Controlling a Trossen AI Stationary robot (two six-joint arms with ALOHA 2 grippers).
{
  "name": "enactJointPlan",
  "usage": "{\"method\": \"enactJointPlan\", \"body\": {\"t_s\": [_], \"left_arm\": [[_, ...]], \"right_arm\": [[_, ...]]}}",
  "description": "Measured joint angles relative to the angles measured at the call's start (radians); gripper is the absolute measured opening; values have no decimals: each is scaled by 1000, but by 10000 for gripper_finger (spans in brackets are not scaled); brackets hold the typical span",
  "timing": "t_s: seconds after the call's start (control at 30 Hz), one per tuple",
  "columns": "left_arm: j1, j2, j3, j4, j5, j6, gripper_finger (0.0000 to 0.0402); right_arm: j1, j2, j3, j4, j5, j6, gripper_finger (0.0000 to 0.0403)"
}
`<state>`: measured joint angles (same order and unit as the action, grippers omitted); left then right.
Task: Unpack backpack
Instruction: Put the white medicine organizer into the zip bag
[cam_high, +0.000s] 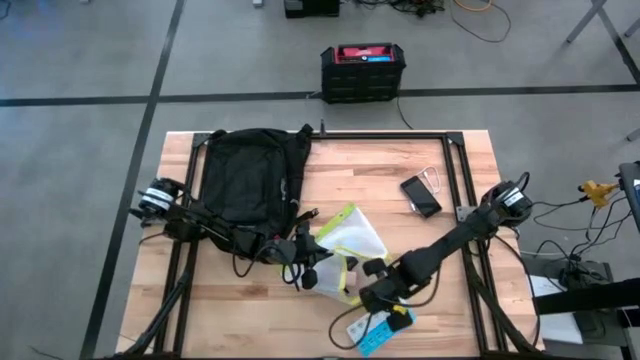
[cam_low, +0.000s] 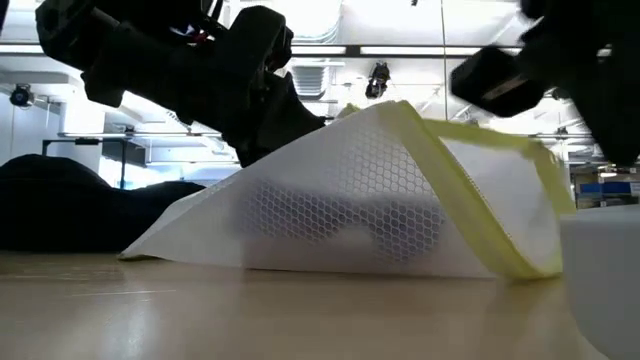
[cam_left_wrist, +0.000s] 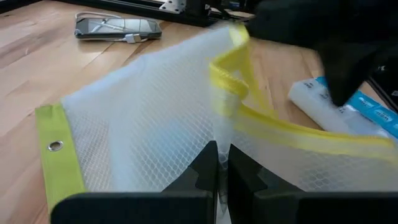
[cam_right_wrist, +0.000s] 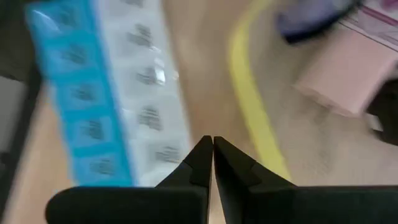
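Observation:
The black backpack (cam_high: 250, 175) lies flat at the table's far left. Near the table's middle is a white mesh pouch (cam_high: 348, 245) with yellow trim, raised like a tent (cam_low: 380, 190). My left gripper (cam_left_wrist: 222, 165) is shut on it, at the pouch's left side (cam_high: 308, 268). My right gripper (cam_right_wrist: 212, 155) is shut with nothing seen between its fingers. It hangs at the pouch's near right (cam_high: 368, 296), above a blue-and-white pill box (cam_right_wrist: 118, 106) and the pouch's yellow edge (cam_right_wrist: 252, 106). My left gripper pinches the pouch's white mesh wall (cam_left_wrist: 219, 130) between its two fingers, below the yellow zip edge (cam_left_wrist: 233, 68). One layer or several, I cannot tell. The pouch is pulled up to a peak (cam_low: 395, 108), while its lower edge (cam_low: 300, 262) rests on the table.
A phone (cam_high: 421, 195) with a cable lies at the far right of the table. The pill box (cam_high: 385, 332) lies by the near edge. A black-and-red box (cam_high: 362, 70) stands on the floor beyond the table. Black frame rails (cam_high: 460, 190) run along the table's sides.

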<state>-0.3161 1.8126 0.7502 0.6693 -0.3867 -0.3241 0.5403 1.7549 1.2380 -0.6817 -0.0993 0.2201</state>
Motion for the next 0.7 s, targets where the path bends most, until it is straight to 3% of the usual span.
{"method": "enactJointPlan", "body": {"t_s": [0.17, 0.4, 0.5, 0.7], "left_arm": [[0, 0, 0, 1, 0, 0, 0], [0, 0, 0, 1, 0, 0, 0], [0, 0, 0, -5, 0, 0, 0], [3, 0, 0, -17, 0, 0, 0]], "right_arm": [[9, -1, -4, 9, -61, 68, 42], [-16, -1, -6, 15, -66, 35, 170], [-32, 8, -7, 20, -124, 14, 209], [-41, 58, -7, 56, -226, 4, 232]]}}
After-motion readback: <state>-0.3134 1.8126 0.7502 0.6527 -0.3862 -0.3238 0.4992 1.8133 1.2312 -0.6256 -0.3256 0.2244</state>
